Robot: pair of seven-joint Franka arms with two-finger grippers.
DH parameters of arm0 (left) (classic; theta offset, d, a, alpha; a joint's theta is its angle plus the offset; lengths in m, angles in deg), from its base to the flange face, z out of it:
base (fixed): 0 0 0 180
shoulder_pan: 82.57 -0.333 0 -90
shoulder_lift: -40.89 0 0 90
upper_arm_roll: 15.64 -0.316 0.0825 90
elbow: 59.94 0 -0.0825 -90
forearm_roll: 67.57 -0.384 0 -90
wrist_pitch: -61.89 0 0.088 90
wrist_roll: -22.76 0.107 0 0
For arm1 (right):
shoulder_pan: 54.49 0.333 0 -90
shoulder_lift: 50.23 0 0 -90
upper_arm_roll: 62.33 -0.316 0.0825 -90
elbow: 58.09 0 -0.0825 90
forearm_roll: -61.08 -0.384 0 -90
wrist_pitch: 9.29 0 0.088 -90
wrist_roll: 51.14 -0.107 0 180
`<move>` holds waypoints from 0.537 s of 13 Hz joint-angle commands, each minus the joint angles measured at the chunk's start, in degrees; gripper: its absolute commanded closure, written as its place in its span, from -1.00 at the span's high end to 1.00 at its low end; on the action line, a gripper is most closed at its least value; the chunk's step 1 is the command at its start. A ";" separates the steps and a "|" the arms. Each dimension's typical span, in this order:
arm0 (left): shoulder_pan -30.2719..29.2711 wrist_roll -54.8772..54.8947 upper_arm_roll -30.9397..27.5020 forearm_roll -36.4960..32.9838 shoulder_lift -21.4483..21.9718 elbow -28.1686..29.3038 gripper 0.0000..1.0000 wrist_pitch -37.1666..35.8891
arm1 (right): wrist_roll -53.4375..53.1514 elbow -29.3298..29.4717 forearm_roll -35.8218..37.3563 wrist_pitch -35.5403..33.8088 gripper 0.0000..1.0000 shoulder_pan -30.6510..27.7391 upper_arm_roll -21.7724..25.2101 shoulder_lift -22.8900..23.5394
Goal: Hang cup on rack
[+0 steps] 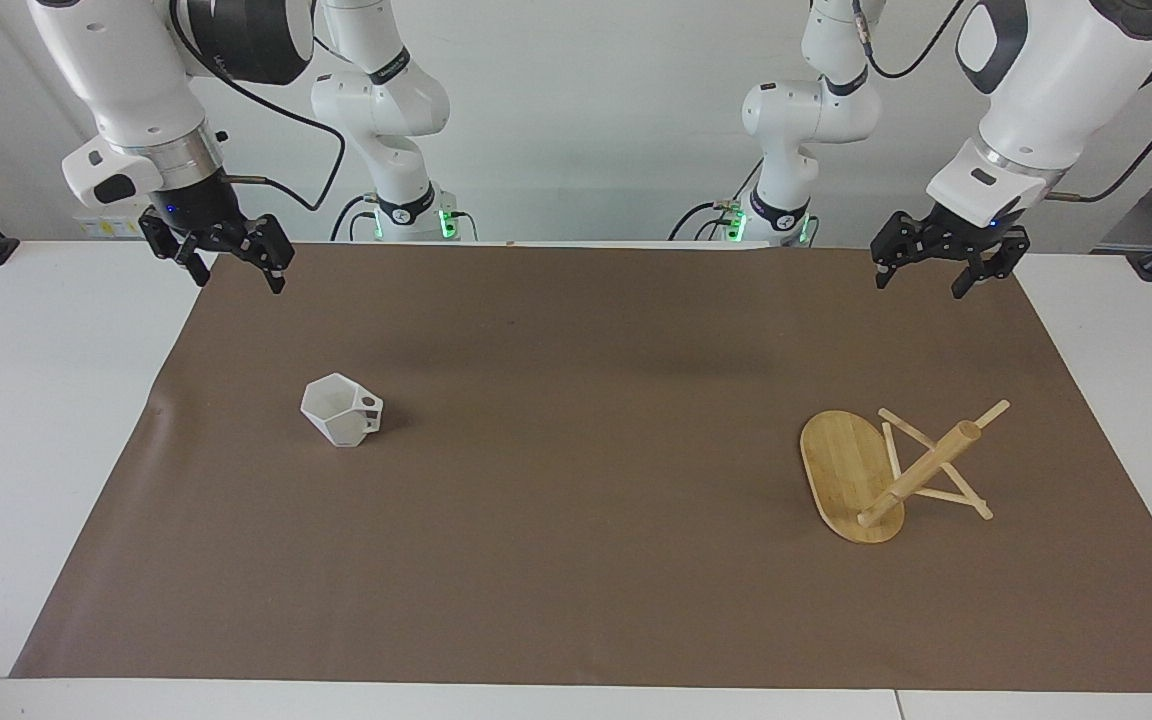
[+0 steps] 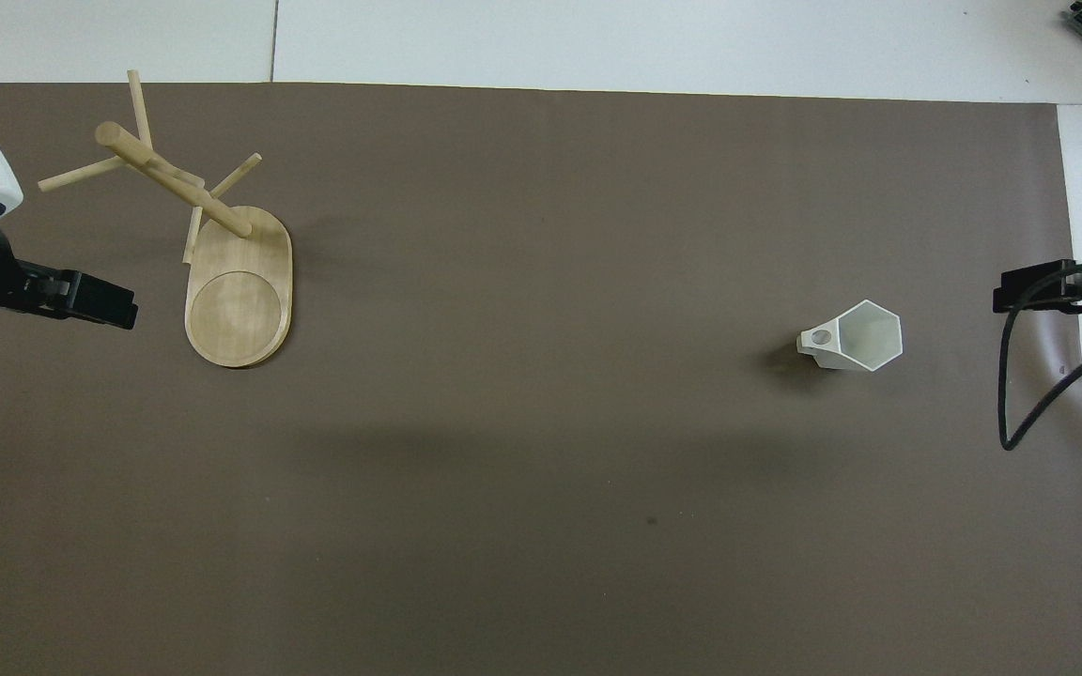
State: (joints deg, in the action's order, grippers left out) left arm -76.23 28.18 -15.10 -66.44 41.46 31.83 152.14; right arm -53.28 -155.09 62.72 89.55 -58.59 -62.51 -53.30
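The white faceted cup (image 1: 341,410) (image 2: 856,336) stands upright on the brown mat toward the right arm's end, its pierced handle pointing to the table's middle. The bamboo rack (image 1: 851,475) (image 2: 239,291) stands upright toward the left arm's end, resting on its oval base, with the post (image 1: 921,472) standing up. My right gripper (image 1: 238,280) hangs open above the mat's edge near the robots, well apart from the cup. My left gripper (image 1: 919,287) hangs open over the mat's corner, clear of the rack. Neither holds anything.
The brown mat (image 1: 576,560) covers most of the white table (image 1: 46,420). A black cable (image 2: 1020,394) loops down from the right arm over the mat's end. The two arm bases stand at the robots' edge of the table.
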 commanded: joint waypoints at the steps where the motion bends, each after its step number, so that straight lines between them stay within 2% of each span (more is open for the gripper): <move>1: -0.54 0.47 0.17 0.81 1.01 0.69 1.00 -0.60 | 1.53 -2.14 -0.31 3.71 1.00 0.05 0.09 -0.89; 7: -0.54 0.47 0.17 0.81 1.01 0.69 1.00 -0.69 | 1.71 -3.90 -3.47 6.18 1.00 0.05 0.09 0.25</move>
State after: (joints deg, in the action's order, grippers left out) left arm -76.23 28.18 -15.10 -66.44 41.46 31.83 152.14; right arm -53.24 -157.03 61.44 93.38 -58.54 -62.56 -53.15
